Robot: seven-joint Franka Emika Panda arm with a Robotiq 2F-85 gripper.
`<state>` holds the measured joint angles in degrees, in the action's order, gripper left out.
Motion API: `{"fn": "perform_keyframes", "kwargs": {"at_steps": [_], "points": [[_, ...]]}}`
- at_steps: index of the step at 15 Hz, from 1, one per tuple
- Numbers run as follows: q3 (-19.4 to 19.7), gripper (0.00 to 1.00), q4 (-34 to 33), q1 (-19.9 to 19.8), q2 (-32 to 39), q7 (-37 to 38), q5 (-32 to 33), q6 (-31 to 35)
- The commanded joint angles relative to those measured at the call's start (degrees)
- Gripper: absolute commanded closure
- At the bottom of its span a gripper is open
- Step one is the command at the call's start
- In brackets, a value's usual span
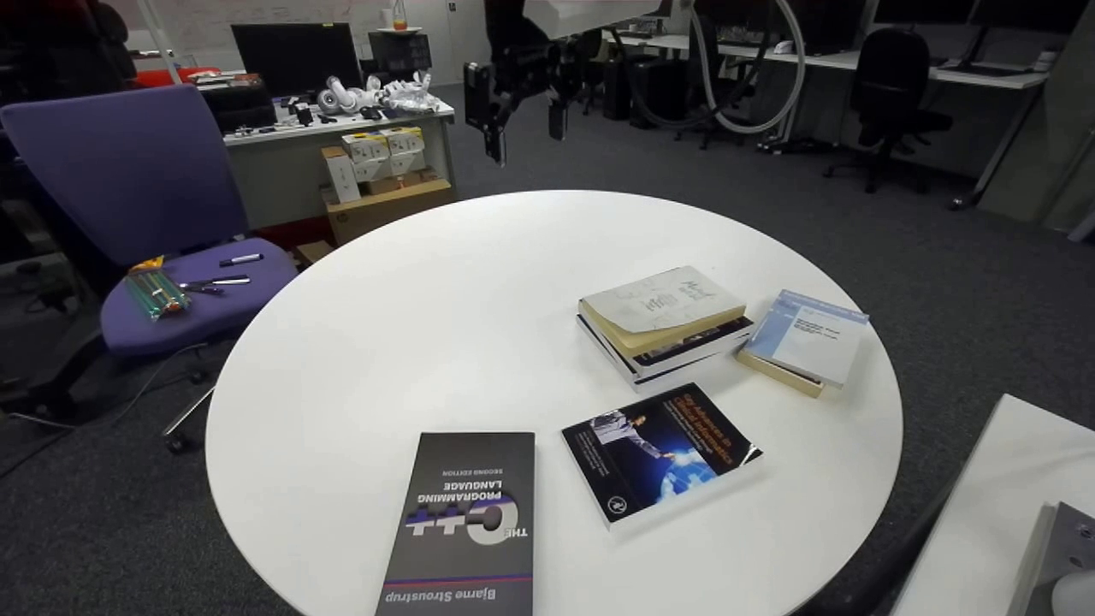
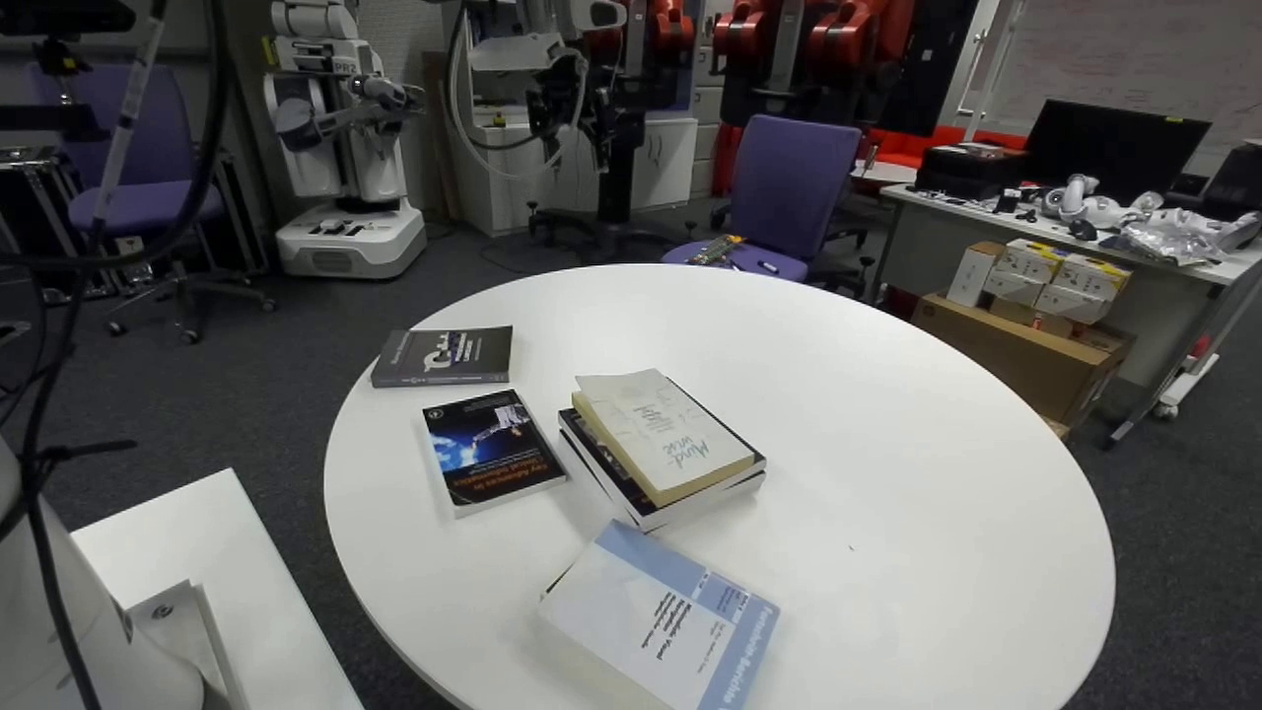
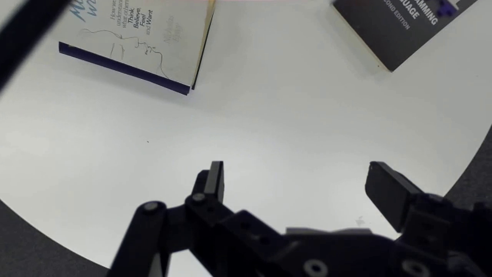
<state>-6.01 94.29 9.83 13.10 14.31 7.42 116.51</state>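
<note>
My gripper (image 1: 527, 145) is open and empty, high above the far part of the round white table (image 1: 385, 342). In the wrist view its fingers (image 3: 296, 169) stand wide apart over bare tabletop. A cream book (image 1: 667, 299) tops a small stack, also in the wrist view (image 3: 142, 46). A dark grey C++ book (image 1: 470, 522) lies flat and shows in the wrist view (image 3: 388, 34). A black and blue informatics book (image 1: 659, 453) lies between them, also in an exterior view (image 2: 493, 444). A light blue and white book (image 2: 670, 621) rests on another book.
A purple chair (image 1: 162, 188) with pens and tools on its seat stands beside the table. A desk (image 1: 334, 128) with a monitor and cardboard boxes (image 1: 385, 205) is behind. A white side table (image 1: 1009, 488) stands close to the round table's edge.
</note>
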Motion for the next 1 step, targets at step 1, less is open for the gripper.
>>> {"fn": "perform_keyframes", "kwargs": {"at_steps": [1], "points": [[0.2,0.00,0.2,0.0,0.0,0.0,-0.3,0.3]]}}
